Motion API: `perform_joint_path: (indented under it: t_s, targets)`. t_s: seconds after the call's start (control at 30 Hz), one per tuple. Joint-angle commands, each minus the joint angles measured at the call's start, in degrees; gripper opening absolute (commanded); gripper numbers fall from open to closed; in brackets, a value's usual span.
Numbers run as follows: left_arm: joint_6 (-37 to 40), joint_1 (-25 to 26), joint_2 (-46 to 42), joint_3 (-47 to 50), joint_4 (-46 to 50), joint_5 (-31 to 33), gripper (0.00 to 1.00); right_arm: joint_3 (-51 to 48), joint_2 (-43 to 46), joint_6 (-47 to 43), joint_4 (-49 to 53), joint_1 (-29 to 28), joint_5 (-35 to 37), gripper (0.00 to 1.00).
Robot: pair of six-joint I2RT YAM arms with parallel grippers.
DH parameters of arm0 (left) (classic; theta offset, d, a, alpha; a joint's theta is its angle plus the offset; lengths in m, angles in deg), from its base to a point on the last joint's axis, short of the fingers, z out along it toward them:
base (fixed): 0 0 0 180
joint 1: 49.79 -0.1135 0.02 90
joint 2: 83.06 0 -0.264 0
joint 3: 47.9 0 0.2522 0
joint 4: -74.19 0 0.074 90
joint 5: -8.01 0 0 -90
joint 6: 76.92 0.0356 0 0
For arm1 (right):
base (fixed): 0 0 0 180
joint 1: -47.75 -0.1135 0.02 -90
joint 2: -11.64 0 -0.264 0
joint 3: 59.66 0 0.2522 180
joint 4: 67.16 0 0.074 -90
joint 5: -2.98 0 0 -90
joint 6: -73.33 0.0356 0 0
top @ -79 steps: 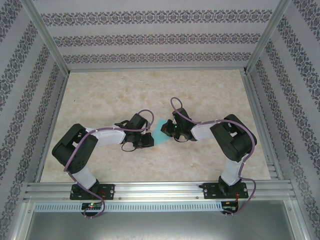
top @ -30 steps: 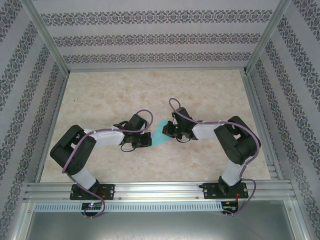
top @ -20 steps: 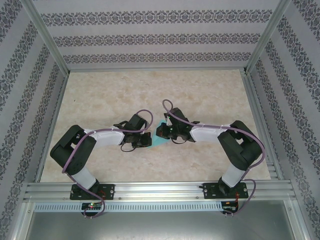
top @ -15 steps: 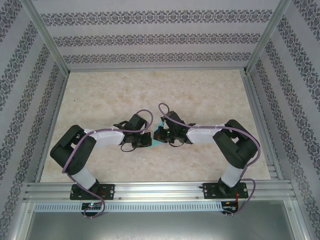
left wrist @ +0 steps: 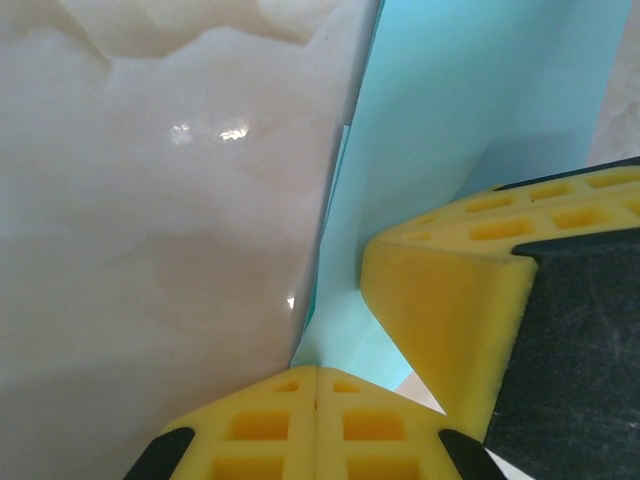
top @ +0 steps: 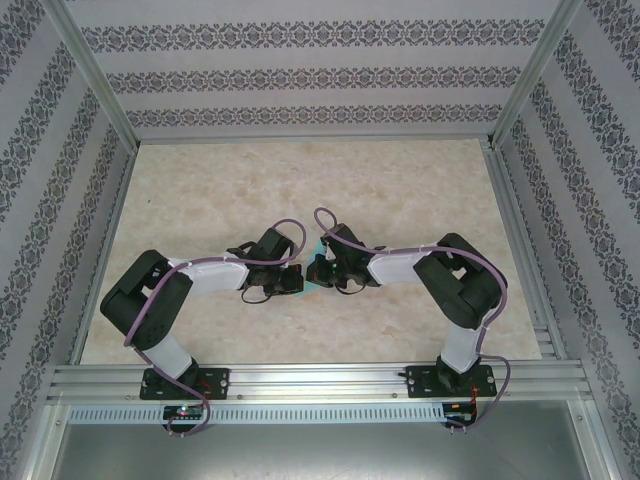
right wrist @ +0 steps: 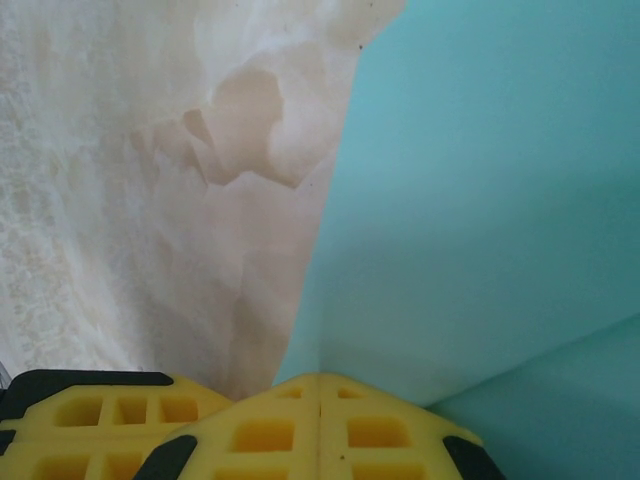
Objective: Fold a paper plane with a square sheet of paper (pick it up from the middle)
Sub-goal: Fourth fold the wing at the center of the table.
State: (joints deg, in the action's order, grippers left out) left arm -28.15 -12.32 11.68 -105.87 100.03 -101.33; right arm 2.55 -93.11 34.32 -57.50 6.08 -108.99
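The light-blue square sheet of paper point(top: 312, 284) lies at the table's middle, mostly hidden between both grippers. My left gripper point(top: 297, 281) is shut, its tips point(left wrist: 316, 385) resting at the paper's point(left wrist: 450, 100) near corner, where a raised fold runs away from them. My right gripper point(top: 318, 268) is shut too, its tips point(right wrist: 320, 388) pressed against the paper point(right wrist: 480, 200) at a crease. One right finger point(left wrist: 450, 310) shows yellow in the left wrist view, close beside my left tips. No paper shows between either pair of jaws.
The marbled beige tabletop point(top: 300, 180) spreads around the paper. Aluminium frame rails point(top: 300, 378) run along the near edge and both sides, with patterned walls behind. The left gripper's yellow pad point(right wrist: 100, 412) shows at the lower left of the right wrist view.
The right gripper has slid left across the paper until it sits against the left gripper, covering most of the sheet. The left gripper has stayed put.
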Motion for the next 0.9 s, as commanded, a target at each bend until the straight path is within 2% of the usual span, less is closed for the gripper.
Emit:
perform_joint_path:
  t_s: [0.0, 0.53, 0.67, 0.87]
  targets:
    - [1.6, -0.3, 2.8, 1.7, 8.2, 2.4, 0.00, 0.9, -2.1, -2.0, 2.1, 1.9, 2.0, 0.00]
    - [2.7, -0.3, 3.5, 2.5, 9.4, 1.9, 0.00, 5.4, -4.2, -10.1, 10.0, 17.7, 5.5, 0.00]
    - [2.6, -0.3, 3.2, 2.3, 9.2, 1.8, 0.00, 6.7, -0.4, -10.4, 10.6, 17.3, 4.7, 0.00]
    - [2.0, -0.3, 2.9, 2.1, 8.4, 1.2, 0.00, 3.9, 6.1, -7.9, 7.9, 11.7, 4.0, 0.00]
